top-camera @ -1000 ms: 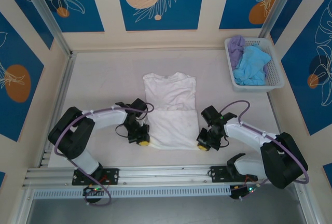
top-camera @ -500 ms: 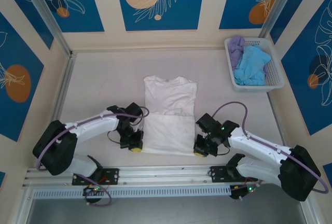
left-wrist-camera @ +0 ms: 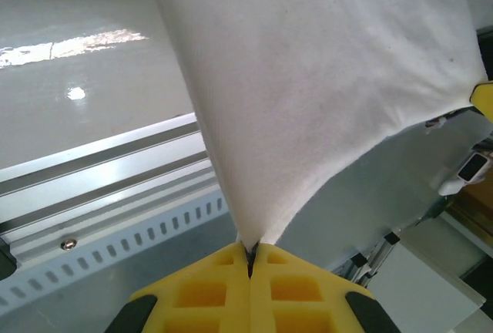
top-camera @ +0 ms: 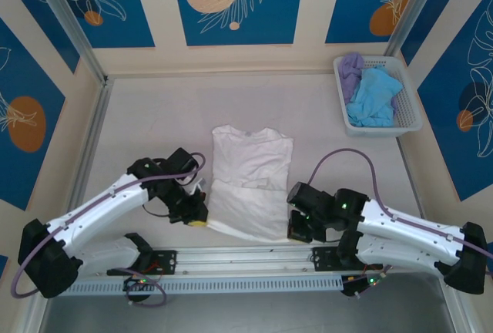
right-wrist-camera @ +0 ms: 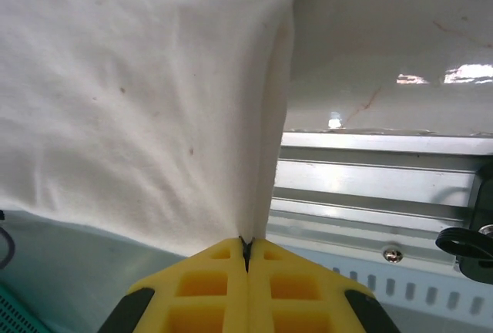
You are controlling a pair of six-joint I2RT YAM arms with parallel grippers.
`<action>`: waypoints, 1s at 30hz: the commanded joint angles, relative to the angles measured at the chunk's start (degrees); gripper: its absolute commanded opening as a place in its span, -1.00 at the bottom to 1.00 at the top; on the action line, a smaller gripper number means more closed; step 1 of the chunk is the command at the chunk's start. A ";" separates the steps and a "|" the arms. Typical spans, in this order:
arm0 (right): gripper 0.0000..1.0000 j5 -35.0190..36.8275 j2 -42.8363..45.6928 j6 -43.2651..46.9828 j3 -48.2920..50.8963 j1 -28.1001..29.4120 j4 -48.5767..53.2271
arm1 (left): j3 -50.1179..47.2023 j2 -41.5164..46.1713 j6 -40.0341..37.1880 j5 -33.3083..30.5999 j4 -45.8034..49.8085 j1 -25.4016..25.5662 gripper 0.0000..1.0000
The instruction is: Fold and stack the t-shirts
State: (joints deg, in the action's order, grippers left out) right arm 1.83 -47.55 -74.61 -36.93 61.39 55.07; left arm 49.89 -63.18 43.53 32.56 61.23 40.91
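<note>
Gripping corners of white t-shirt (top-camera: 250, 179), left pincer (left-wrist-camera: 248, 256) and right pincer (right-wrist-camera: 246, 252) clamped tight.

The left arm (top-camera: 108, 203) and the right arm (top-camera: 408, 229) are stretched low along the near edge of the table (top-camera: 154, 117), wrists turned inward. The left gripper (left-wrist-camera: 249, 250) is clamped tight on one near corner of the white t-shirt (top-camera: 250, 171); the right gripper (right-wrist-camera: 246, 244) is closed on the other.

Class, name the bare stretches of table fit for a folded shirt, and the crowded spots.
Free: table left of the white shirt; the strip between it and the back wall; the gap toward the basket. Crowded: near edge, where left fingers and right fingers pinch it.
</note>
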 commanded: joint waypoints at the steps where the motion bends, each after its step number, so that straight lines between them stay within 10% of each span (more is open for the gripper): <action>1: -1.00 4.92 0.67 -0.21 -4.20 -0.52 4.68 | 3.49 0.71 2.26 0.04 3.37 -0.17 -1.00; 17: -1.00 -4.58 -29.82 24.34 -33.18 -36.13 3.17 | 33.40 -27.07 -1.15 -0.75 -3.85 -17.85 -1.00; 30: -1.00 -6.18 -68.47 29.83 -69.35 -44.95 10.26 | 68.20 -61.07 -1.98 -0.44 -0.96 -25.64 -0.90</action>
State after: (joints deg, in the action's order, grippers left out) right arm -3.27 -110.04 -46.78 -99.81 17.39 60.51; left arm 111.94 -118.74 41.43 31.66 58.72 16.56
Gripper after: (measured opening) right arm 0.066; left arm 0.044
